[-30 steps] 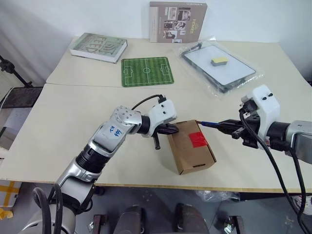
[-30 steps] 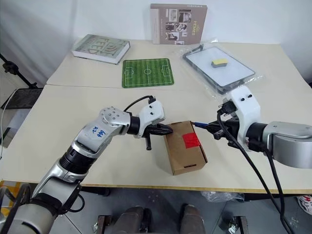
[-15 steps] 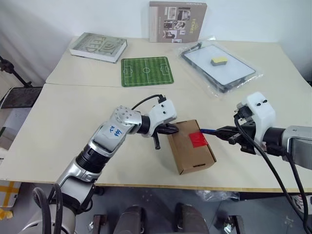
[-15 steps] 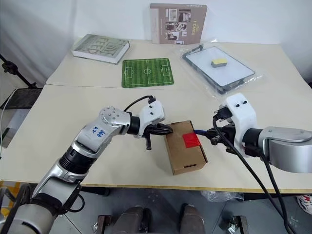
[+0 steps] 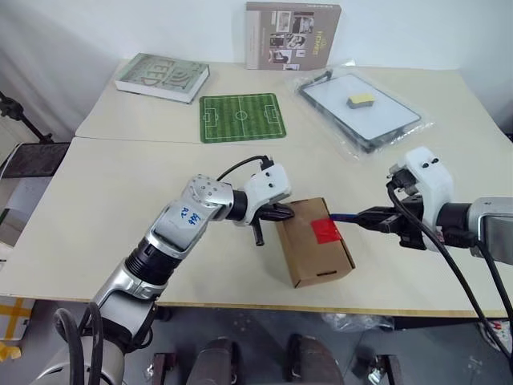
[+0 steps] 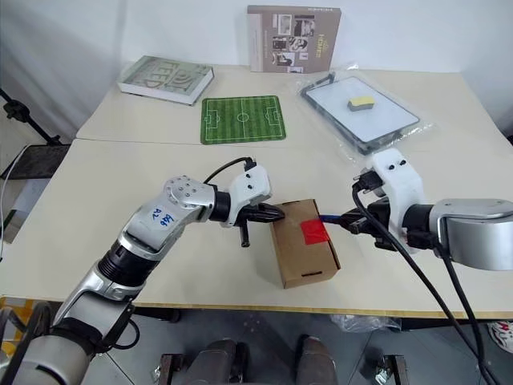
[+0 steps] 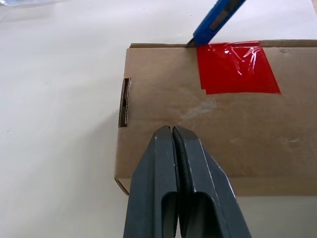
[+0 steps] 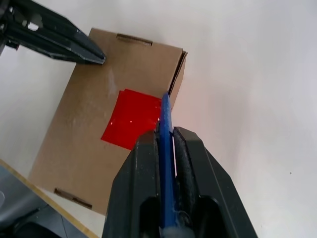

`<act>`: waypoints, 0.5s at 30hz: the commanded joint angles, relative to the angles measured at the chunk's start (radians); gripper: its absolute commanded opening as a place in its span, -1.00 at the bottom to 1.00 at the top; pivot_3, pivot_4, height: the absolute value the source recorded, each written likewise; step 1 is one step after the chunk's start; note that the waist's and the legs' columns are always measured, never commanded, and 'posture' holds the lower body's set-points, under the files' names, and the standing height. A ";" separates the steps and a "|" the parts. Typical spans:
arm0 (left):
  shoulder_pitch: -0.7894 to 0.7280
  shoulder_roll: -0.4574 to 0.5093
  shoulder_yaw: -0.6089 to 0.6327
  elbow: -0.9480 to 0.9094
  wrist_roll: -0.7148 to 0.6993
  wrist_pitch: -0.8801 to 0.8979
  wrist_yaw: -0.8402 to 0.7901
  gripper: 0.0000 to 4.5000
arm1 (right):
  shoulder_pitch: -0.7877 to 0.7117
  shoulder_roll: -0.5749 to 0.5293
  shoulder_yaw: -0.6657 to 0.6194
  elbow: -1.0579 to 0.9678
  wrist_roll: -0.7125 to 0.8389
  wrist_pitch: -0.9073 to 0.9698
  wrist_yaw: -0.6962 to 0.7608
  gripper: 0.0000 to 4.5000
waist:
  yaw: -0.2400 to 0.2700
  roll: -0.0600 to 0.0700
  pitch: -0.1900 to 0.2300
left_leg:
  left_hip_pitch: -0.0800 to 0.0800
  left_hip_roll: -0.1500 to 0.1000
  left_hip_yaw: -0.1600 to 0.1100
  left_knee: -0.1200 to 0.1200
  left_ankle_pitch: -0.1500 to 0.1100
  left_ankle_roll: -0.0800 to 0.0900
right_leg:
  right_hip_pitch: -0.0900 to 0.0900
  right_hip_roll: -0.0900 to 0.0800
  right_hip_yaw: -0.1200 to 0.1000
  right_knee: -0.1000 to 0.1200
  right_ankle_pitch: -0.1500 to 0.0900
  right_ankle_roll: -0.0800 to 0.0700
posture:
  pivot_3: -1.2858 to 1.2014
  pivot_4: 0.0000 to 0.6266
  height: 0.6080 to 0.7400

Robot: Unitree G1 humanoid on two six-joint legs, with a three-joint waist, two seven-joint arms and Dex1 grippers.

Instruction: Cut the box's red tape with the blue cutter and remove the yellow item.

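Right gripper [image 5: 375, 218] clamped on cutter [image 7: 214, 21]; tip at box [image 5: 314, 250] edge beside tape [image 7: 235, 67]. Left gripper [image 7: 173, 133] closed, empty, pressing box top. Risk: blade skids off edge, shoves box; yellow item on tablet.

The right gripper [image 5: 370, 216], clamped on the blue cutter [image 5: 343, 216], has altered its attitude. One second ago its white wrist housing stood higher in the right of the left eye view, with the cutter slanting from upper left; half a second ago it sat lowest. It has since levelled, and the cutter lies nearly horizontal. The cutter tip has dropped from above the far right corner of the box [image 5: 314, 241] to the right edge of the red tape [image 5: 325, 230], where the left wrist view shows it at the tape's corner.
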 commanded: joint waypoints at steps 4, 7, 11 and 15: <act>0.042 0.012 -0.063 0.068 0.074 0.049 0.041 -0.97 | 0.017 -0.057 0.049 -0.049 0.045 0.019 0.087 -0.94 | 0.001 0.000 0.000 | 0.000 0.000 0.000 0.000 0.000 0.000 | 0.000 0.000 -0.001 0.000 0.000 0.000 | 0.03 -0.52 1.00; 0.043 0.012 -0.068 0.067 0.076 0.047 0.044 -0.97 | 0.031 -0.090 0.051 -0.057 0.045 0.019 0.121 -0.94 | 0.001 0.000 0.000 | 0.000 0.000 -0.001 0.000 0.000 0.000 | 0.001 0.000 -0.001 -0.001 0.000 0.000 | 0.03 -0.52 1.00; 0.038 0.005 -0.081 0.067 0.081 0.043 0.050 -0.97 | 0.045 -0.129 0.062 -0.059 0.045 0.017 0.155 -0.94 | 0.002 -0.001 -0.001 | 0.000 0.000 -0.001 0.000 0.000 0.000 | 0.001 -0.001 -0.002 -0.001 0.000 0.000 | 0.03 -0.52 1.00; 0.036 -0.002 -0.098 0.042 0.070 0.063 0.039 -0.97 | 0.037 -0.118 0.088 -0.051 0.045 -0.001 0.140 -0.94 | 0.003 -0.003 -0.004 | 0.000 0.000 -0.001 0.000 -0.001 0.001 | 0.001 -0.001 -0.002 -0.001 0.000 0.000 | 0.03 -0.52 1.00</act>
